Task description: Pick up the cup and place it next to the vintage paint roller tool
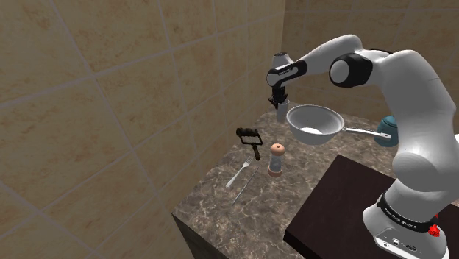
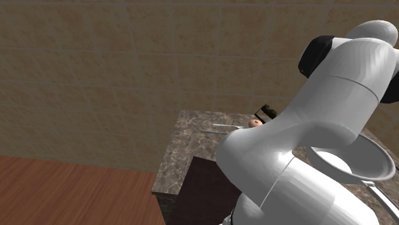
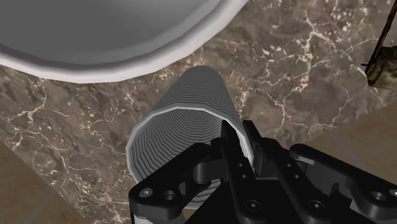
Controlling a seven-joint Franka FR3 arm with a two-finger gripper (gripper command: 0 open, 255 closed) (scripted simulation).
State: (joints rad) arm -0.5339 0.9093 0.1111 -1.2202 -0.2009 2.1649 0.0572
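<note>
- The black two-finger end effector (image 3: pixel 238 137) is clamped on the rim of a pale grey ribbed cup (image 3: pixel 191 108).
- The cup sits just beside a round grey pan (image 3: pixel 114 38), above the brown marble worktop (image 3: pixel 299 76).
- A black paint roller (image 1: pixel 250 140) lies well apart.

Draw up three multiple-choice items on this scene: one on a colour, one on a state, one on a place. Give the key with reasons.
1. The cup is: A. grey B. red C. green
2. The pincer is: A. open, clear of the cup B. shut on the cup's wall C. shut on nothing
3. The fork lies: A. inside the cup B. between the pincer's fingers C. on the counter beside the shaker
Key: 1 A, its ribbed wall is grey in the wrist view. 2 B, one finger is inside the rim, one outside, clasping it. 3 C, it lies flat on the marbled top.
</note>
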